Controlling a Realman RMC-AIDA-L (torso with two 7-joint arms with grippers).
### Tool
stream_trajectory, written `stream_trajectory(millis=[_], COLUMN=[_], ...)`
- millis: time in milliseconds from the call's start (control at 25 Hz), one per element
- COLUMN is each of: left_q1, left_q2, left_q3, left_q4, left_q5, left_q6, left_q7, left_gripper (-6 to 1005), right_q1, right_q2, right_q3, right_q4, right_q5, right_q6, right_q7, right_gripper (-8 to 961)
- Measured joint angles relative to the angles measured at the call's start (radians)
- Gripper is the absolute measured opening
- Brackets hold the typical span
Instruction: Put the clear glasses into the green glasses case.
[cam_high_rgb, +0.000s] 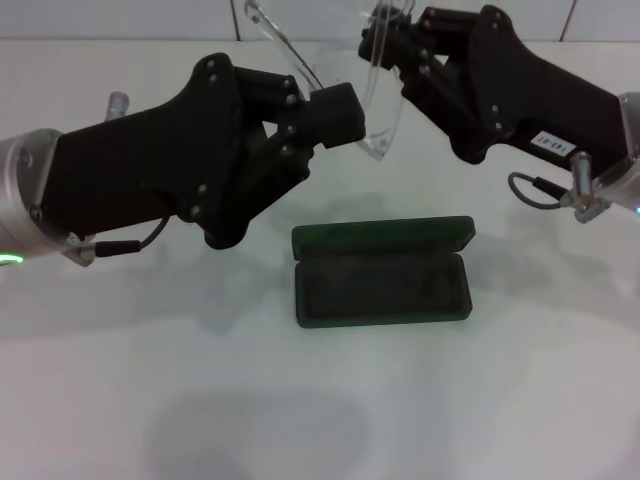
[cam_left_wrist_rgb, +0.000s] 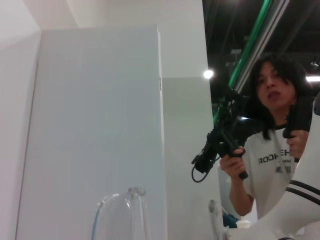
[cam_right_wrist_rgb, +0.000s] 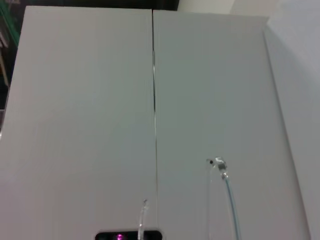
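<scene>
Head view: both black arms are raised over a white table (cam_high_rgb: 320, 420), reaching inward from each side. The left gripper (cam_high_rgb: 340, 112) pinches one long arm of the transparent, colourless plastic glasses (cam_high_rgb: 385, 95); the right gripper (cam_high_rgb: 392, 45) clamps the frame's other side. Below, the dark green rectangular glasses case (cam_high_rgb: 382, 272) lies open. Left wrist view: clear frame parts, white panels, a person (cam_left_wrist_rgb: 272, 145) holding handles. Right wrist view: clear glasses tips before white panels.

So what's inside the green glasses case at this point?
Nothing: the green glasses case lies open on the table, only dark lining showing. The clear glasses hang above it between the left hand and right hand.
</scene>
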Motion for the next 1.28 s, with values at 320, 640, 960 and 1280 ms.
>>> stream_trajectory(millis=[320,640,960,1280], left_q1=[0.000,0.003,0.007,0.001], left_q2=[-0.001,0.000,0.003,0.003], left_q3=[-0.002,-0.002,-0.002,-0.003], left_q4=[0.000,-0.001,-0.002,-0.002], left_q5=[0.000,-0.001,-0.001,-0.023], left_q6=[0.000,0.000,0.010,0.011], left_q7=[0.000,0.000,-0.008,-0.012], left_gripper=[31,31,31,32], right_q1=[0.001,-0.025,-0.054,-0.048], right_q2=[-0.002,-0.001,-0.009,-0.009], right_q3=[-0.034,-0.031,-0.029,-0.042], right_q4=[-0.001,-0.002,-0.012,-0.013], right_q5=[-0.001,0.039,0.076,0.034], right_q6=[0.001,-0.005,-0.011,-0.006], right_q7=[0.007,-0.008,-0.023,-0.014], right_gripper=[69,69,70,70])
